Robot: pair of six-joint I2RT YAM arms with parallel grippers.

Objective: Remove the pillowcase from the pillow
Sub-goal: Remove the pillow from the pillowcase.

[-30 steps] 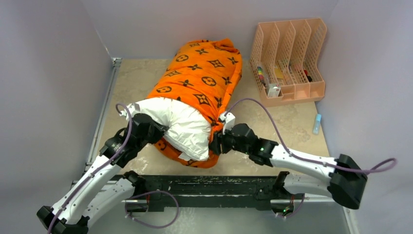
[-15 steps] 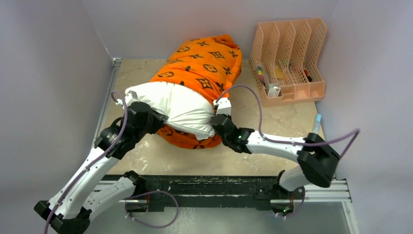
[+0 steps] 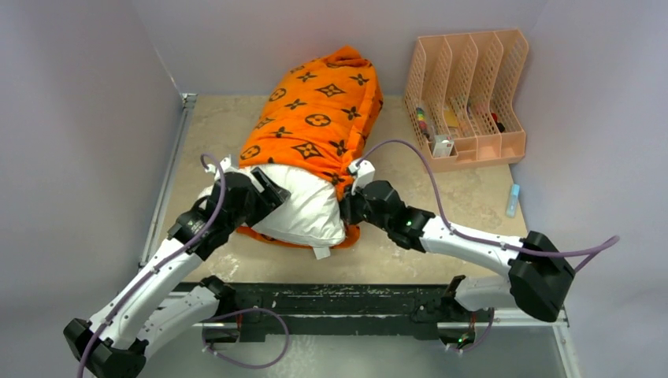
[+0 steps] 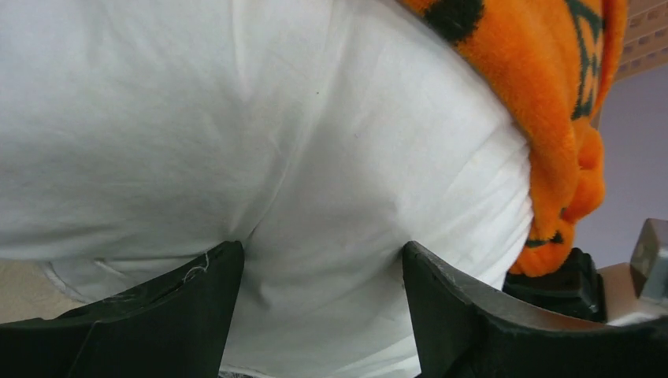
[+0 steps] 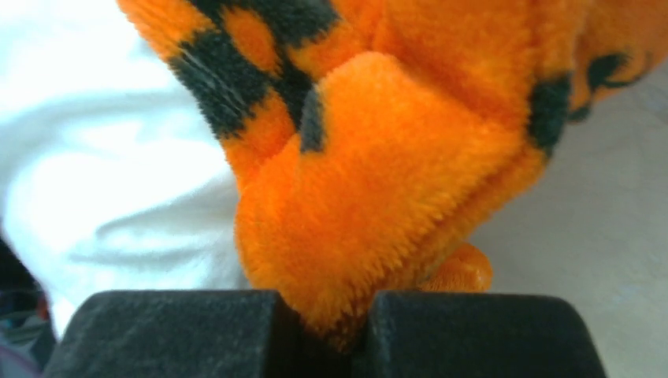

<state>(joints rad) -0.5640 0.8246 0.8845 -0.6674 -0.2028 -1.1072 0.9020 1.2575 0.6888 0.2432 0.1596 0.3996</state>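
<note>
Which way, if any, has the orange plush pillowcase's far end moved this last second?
Yes: the far end of the orange plush pillowcase shifted toward the back wall, away from the peach organizer.

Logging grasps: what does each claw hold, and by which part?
Left claw holds nothing, open at the pillow's exposed end; right claw grips the pillowcase by its open edge.

Plush pillowcase (smooth cloth pillow).

The top camera looks down from above and behind the arms over the whole table. Both wrist cameras sit very close: the left faces the pillow, the right the pillowcase, and both things also show overhead.
</note>
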